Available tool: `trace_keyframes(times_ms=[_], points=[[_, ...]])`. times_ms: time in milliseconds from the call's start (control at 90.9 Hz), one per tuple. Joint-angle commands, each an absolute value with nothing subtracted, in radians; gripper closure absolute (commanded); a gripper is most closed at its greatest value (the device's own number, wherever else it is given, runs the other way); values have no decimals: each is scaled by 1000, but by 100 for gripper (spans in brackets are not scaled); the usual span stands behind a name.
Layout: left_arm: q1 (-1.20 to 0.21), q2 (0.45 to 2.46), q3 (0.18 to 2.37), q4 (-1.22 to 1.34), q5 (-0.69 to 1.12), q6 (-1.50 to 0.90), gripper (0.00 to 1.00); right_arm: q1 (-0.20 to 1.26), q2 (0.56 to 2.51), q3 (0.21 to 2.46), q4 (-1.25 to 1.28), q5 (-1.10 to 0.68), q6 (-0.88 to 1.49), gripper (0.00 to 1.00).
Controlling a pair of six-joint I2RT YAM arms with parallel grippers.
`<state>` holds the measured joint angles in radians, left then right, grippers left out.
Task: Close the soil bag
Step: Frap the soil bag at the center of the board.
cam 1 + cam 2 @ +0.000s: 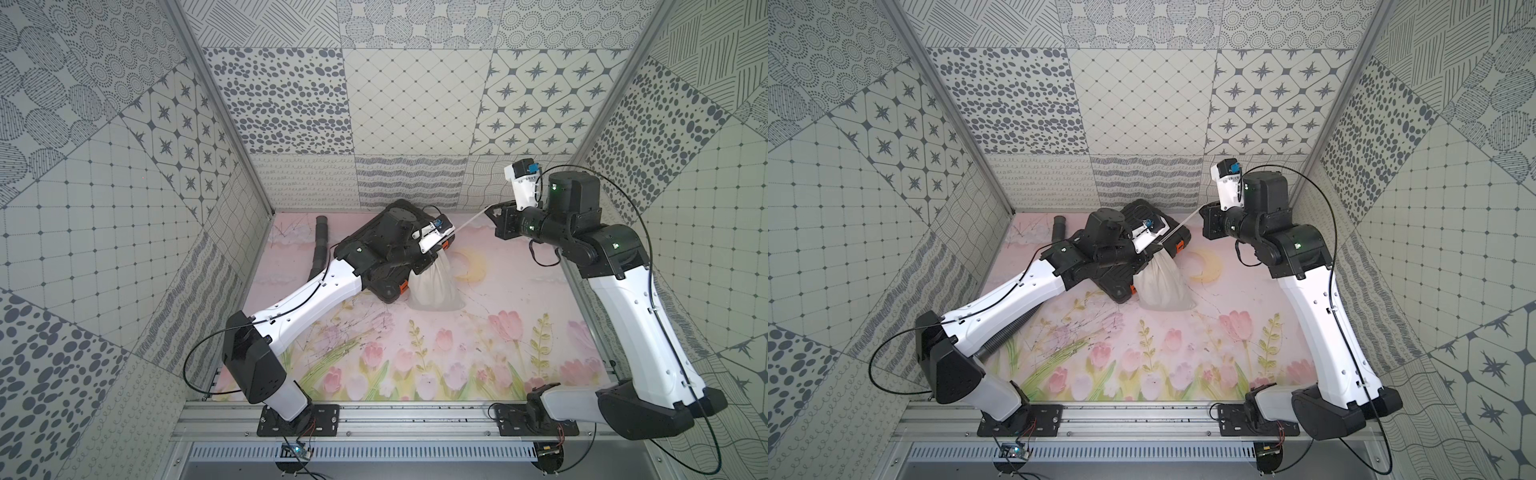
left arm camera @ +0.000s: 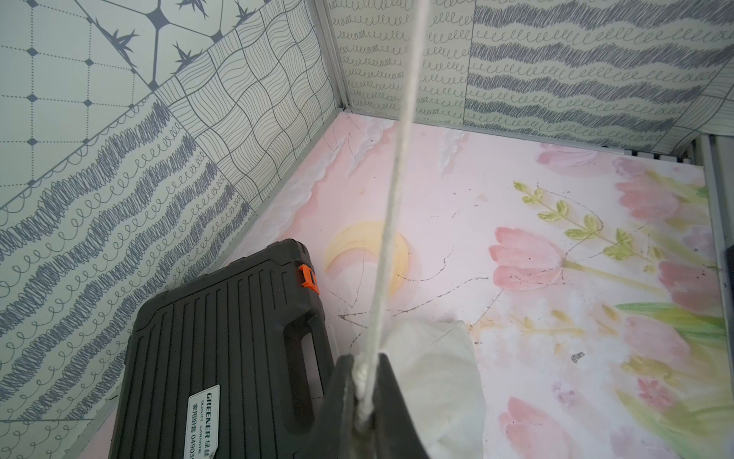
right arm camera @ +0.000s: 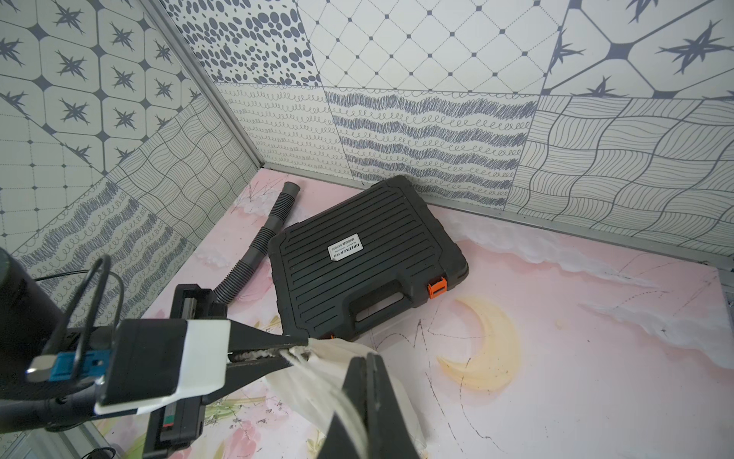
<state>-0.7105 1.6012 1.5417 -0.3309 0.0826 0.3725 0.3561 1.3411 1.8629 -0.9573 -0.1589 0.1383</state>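
The soil bag [image 1: 434, 286] [image 1: 1163, 286] is an off-white cloth sack lying against the black case, its mouth gathered to a narrow neck. My left gripper [image 1: 441, 250] [image 1: 1156, 248] [image 2: 365, 381] is shut at that neck, with knotted white cord pinched between its jaws. From there a thin white cord [image 1: 469, 220] [image 2: 397, 159] runs taut up and to the right to my right gripper [image 1: 489, 212] [image 1: 1202, 209] [image 3: 367, 365], which is shut on its far end. In the right wrist view the cloth [image 3: 405, 401] bulges under both grippers.
A black ribbed hard case [image 1: 384, 291] [image 3: 365, 254] with orange latches lies under my left forearm, touching the bag. A grey corrugated hose [image 1: 320, 245] [image 3: 258, 242] lies by the left wall. Patterned walls close in the back and both sides.
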Motion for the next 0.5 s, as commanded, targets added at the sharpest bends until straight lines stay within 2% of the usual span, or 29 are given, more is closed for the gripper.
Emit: trace_keyframes(times_ms=[0,55,242,484], points=[[-686,1592,1515,-583,8,345,100,319,1314,1962,-760,-119,137,100],[-686,1590,1518,-580,27,342,100,319,1316,1951,-762,-155,159,100],[-691,1585,1541,-516,127,333,75,375,1313,1882,-747,-179,199,100],[-716,1654,1630,-498,152,345,47,410,1337,1930,-747,-169,193,100]])
